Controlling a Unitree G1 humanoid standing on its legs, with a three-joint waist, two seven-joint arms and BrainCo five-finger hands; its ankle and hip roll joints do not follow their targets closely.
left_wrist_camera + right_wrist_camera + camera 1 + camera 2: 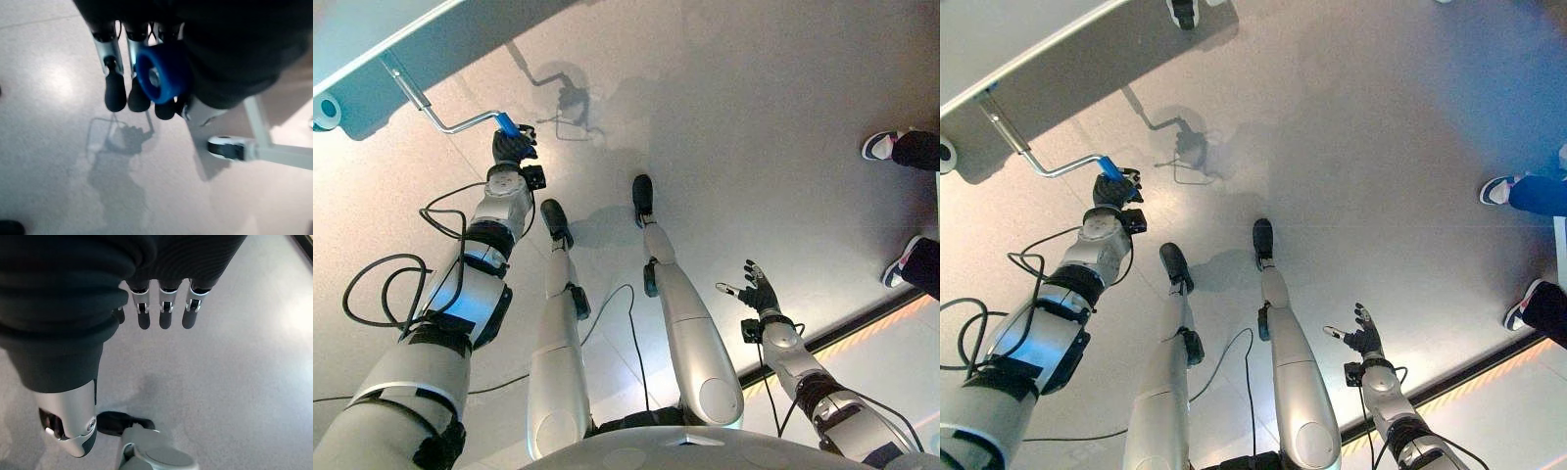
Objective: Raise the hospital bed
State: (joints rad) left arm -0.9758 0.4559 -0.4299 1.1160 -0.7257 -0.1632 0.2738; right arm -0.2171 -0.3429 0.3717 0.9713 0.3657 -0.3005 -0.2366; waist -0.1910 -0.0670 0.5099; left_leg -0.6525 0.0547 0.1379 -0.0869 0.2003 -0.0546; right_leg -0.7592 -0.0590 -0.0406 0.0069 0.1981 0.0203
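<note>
The hospital bed's edge (372, 49) runs across the upper left. A bent metal crank (440, 117) comes down from it and ends in a blue handle (508, 125). My left hand (514, 147) has its fingers curled round that blue handle (159, 76), whose round blue end faces the left wrist view. My right hand (759, 292) hangs over bare floor at the lower right with fingers (164, 316) spread and straight, holding nothing.
A bed caster (226, 148) on a white frame leg stands close to the crank. A second caster (327, 110) shows at the far left. A person's shoes (886, 145) stand at the right edge. A dark and orange floor strip (862, 323) runs across the lower right.
</note>
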